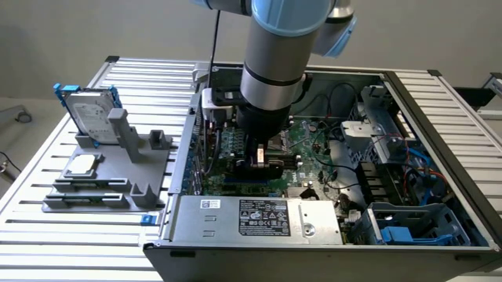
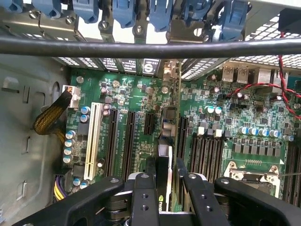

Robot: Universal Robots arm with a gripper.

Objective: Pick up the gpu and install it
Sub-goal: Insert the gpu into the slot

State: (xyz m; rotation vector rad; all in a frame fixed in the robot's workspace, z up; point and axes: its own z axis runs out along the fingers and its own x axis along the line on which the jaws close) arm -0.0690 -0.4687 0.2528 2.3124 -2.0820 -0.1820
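My gripper (image 2: 168, 200) is deep inside the open computer case (image 1: 439, 141), shut on the gpu (image 2: 169, 125). The card stands on edge between the two black fingers (image 2: 143, 197), with its green board and black cooler seen edge-on. It runs from my fingers toward the rear slot openings, in line with the black expansion slots (image 2: 129, 141) of the green motherboard (image 2: 235, 103). Whether it sits in a slot I cannot tell. In the exterior view the gripper (image 1: 260, 163) points straight down over the motherboard (image 1: 302, 150), and the arm hides most of the card.
A grey holder rack (image 1: 106, 176) on the slatted table at the exterior view's left carries a blue-framed hard drive (image 1: 90, 114) and a small flat silver processor (image 1: 84, 164). The power supply (image 1: 259, 217), drive cages (image 1: 415, 226) and cables crowd the case. Blue latches (image 2: 124, 12) line the rear.
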